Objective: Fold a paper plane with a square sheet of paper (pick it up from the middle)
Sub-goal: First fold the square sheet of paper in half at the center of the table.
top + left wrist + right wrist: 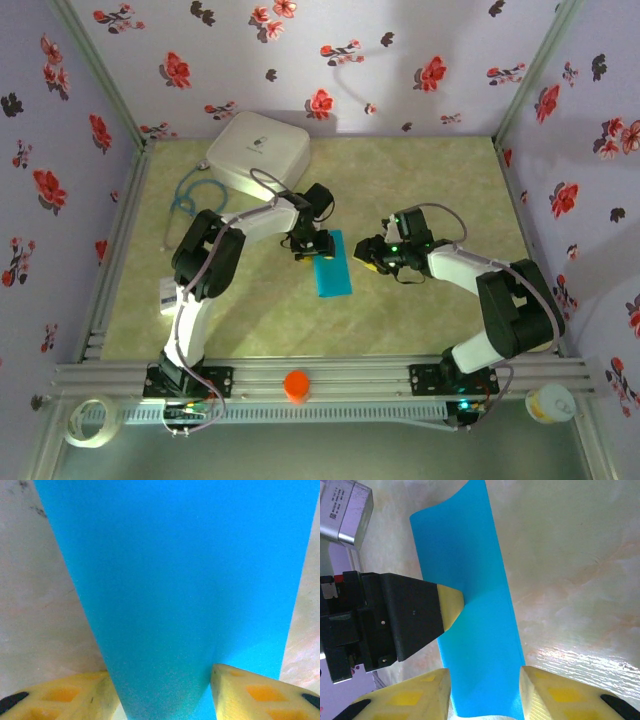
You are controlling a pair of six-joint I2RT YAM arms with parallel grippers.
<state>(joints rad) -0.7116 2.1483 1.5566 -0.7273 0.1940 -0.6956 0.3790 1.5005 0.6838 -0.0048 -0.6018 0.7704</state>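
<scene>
From above we count one white rounded box (258,150) at the back of the worktop (430,190). There is one sheet of paper (331,266), a narrow turquoise strip lying nearer to us than the box and a little to its right. Two grippers meet at it: the left gripper (308,247) at the strip's end closest to the box, and the right gripper (368,258) at the strip's side away from the box. The overhead view leaves the gaps unclear, so we read them from the wrist views. The left wrist view gives two yellow fingers (62,696) standing about half apart, gripping nothing. The strip runs between them and one finger overlaps its edge. The right wrist view gives two more fingers (417,701), apart by the strip's width, with the strip's end between them and nothing lifted. It also gives a third fingertip (451,606), the left gripper's, pressing on the paper's edge, and the strip's far end curling up.
</scene>
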